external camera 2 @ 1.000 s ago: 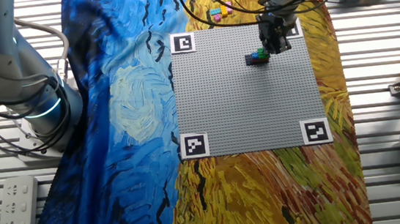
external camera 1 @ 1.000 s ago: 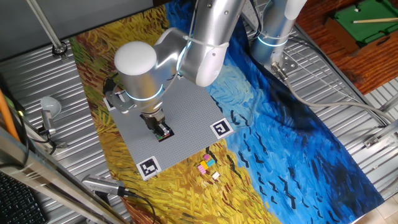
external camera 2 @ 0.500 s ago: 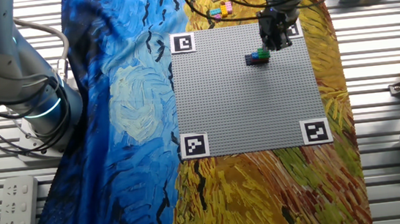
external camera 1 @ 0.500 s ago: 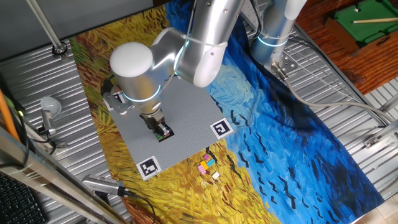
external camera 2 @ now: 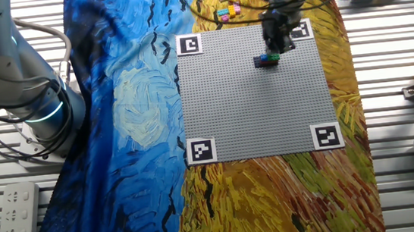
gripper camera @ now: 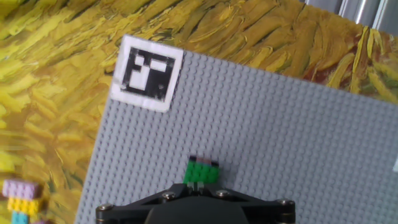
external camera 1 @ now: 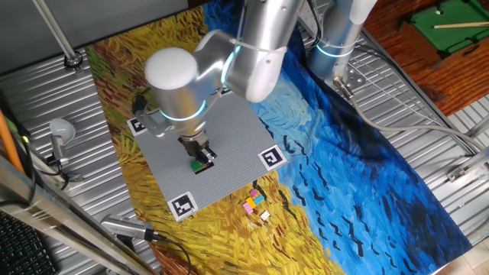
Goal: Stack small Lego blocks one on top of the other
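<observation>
A short stack of small Lego blocks, green on top (gripper camera: 202, 172), stands on the grey baseplate (gripper camera: 286, 124); a pink and dark layer peeks out behind the green. The stack also shows in the fixed views (external camera 1: 200, 163) (external camera 2: 266, 60). My gripper (gripper camera: 199, 185) is shut, its two thin fingertips pressed together at the green block's near edge, with nothing between them. In the fixed views the gripper (external camera 1: 201, 155) (external camera 2: 277, 46) hangs right over and beside the stack. Whether the tips touch the block I cannot tell.
Several loose small blocks in pink, yellow and white lie on the painted cloth off the baseplate's edge (external camera 1: 254, 202) (external camera 2: 227, 11) (gripper camera: 22, 196). Black-and-white tags mark the plate's corners (gripper camera: 148, 73) (external camera 1: 272, 157). A second arm's base (external camera 2: 35, 110) stands far from the plate.
The gripper has shifted slightly sideways and up, drawing a little off the stack. The stack itself has stayed in place, and its green top shows more plainly.
</observation>
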{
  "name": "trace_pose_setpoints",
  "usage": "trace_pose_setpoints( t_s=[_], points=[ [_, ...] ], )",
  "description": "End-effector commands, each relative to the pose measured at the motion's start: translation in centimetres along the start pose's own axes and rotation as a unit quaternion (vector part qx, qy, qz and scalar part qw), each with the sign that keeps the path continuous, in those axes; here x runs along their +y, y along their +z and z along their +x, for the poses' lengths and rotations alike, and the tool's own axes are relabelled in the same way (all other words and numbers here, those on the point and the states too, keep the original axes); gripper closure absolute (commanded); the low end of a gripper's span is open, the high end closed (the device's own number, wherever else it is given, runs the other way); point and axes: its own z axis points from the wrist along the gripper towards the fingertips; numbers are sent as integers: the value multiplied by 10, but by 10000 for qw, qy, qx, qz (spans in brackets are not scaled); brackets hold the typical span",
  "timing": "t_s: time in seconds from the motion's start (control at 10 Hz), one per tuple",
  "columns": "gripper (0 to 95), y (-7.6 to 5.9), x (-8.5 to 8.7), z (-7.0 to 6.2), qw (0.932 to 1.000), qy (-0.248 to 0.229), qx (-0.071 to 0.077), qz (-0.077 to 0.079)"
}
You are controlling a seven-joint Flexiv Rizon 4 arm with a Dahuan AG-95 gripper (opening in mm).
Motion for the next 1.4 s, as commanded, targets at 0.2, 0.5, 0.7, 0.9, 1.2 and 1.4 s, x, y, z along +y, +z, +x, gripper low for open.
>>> trace_pose_setpoints(
  t_s=[0.2, 0.5, 0.7, 0.9, 1.2, 1.4],
  points=[
    [950, 13, 1, -3, 10000, -37, -21, 16],
    [950, 5, 3, -4, 10000, -21, 26, 27],
    [950, -2, 4, -7, 10000, 27, 74, 36],
    [950, -2, 4, -8, 10000, 42, 70, 42],
    [950, 1, 2, -11, 10000, 37, 52, 52],
    [950, 0, 1, -11, 10000, 30, 50, 52]
  ],
)
